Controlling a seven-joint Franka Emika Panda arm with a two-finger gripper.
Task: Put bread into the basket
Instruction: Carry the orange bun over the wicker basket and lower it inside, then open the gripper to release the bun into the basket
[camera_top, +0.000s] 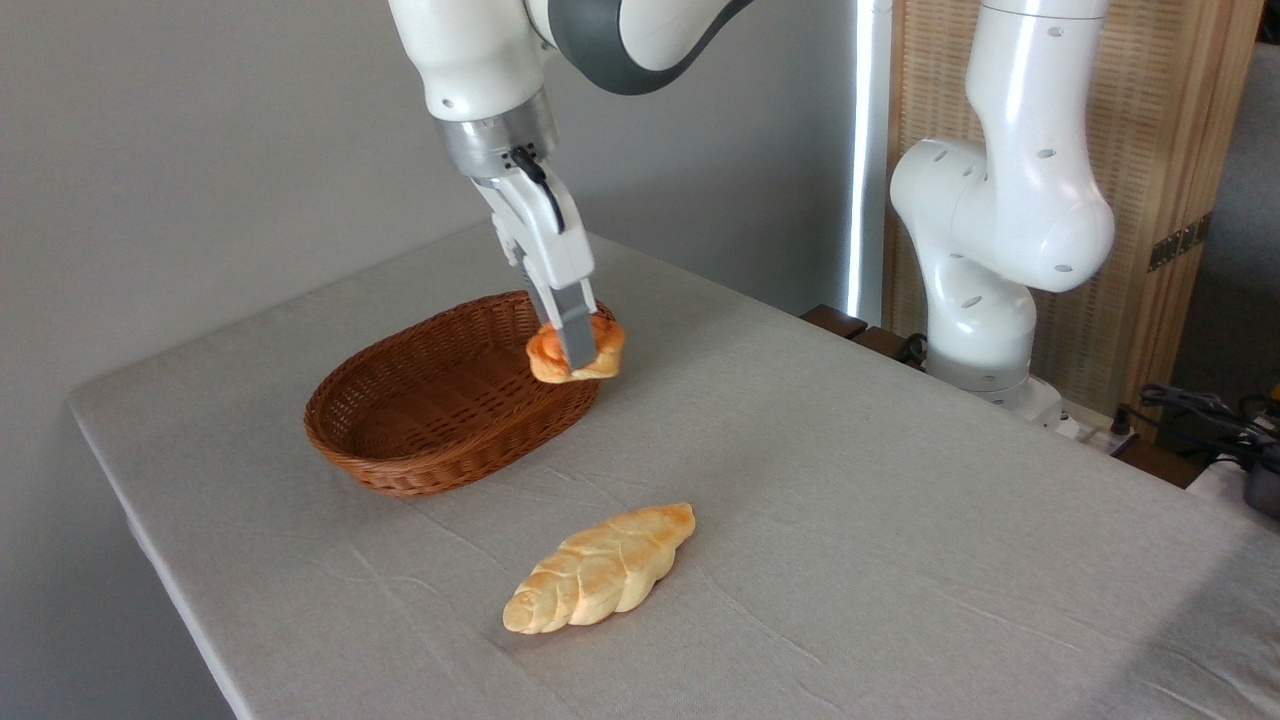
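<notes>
Wicker dominates the left of centre: the oval, reddish-brown basket (440, 400) sits empty on the grey cloth-covered table (900, 520), its long axis running from lower left to upper right. At the basket's upper-right end, the gripper (574, 362) pinches the bread (575, 352), a small orange bun, between its two fingers; the bun hangs clear of the cloth, in line with the right-hand rim, though how far over the rim it sits cannot be told from this angle. The open bowl lies down and to the left of the bun, so the release appears to hinge on a short carry that way. The forearm drops steeply from the top centre of the frame, wrist angled down to the right. A braided loaf (600, 568) lies lower centre, well apart from the basket. The arm's white base stands at the right.
</notes>
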